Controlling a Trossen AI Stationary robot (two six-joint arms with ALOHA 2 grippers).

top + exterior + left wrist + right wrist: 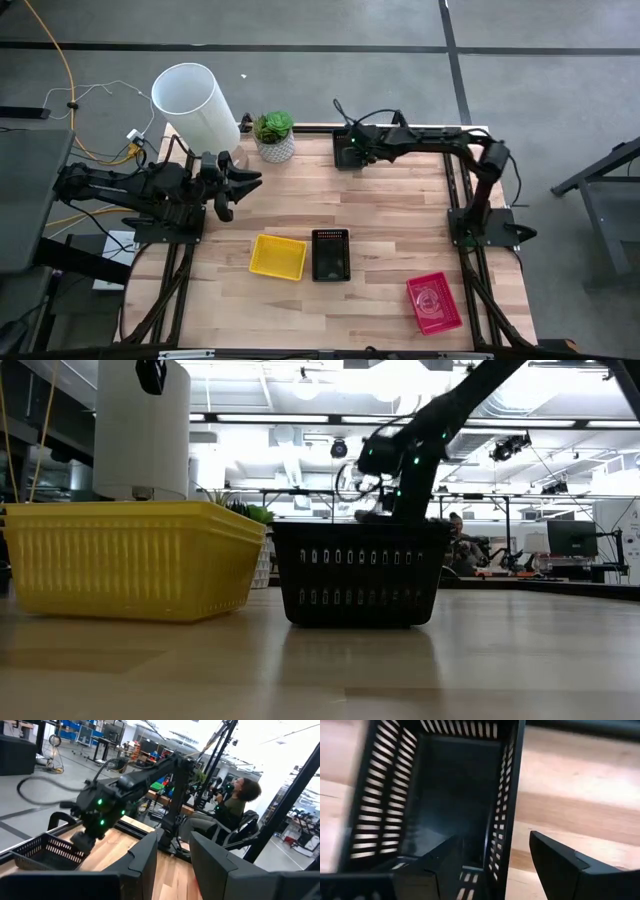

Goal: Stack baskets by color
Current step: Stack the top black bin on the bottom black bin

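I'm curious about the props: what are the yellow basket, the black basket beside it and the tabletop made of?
Yellow basket: probably moulded plastic, slightly glossy, with fine ribbed slots.
Black basket: likely the same plastic, with rows of slits in its walls.
Tabletop: looks like pale wood strips joined together, with a smooth, faintly shiny finish.

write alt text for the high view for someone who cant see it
Seen from above, a yellow basket, a black basket and a red basket sit on a wooden table; the right hand reaches over another black basket at the far edge.
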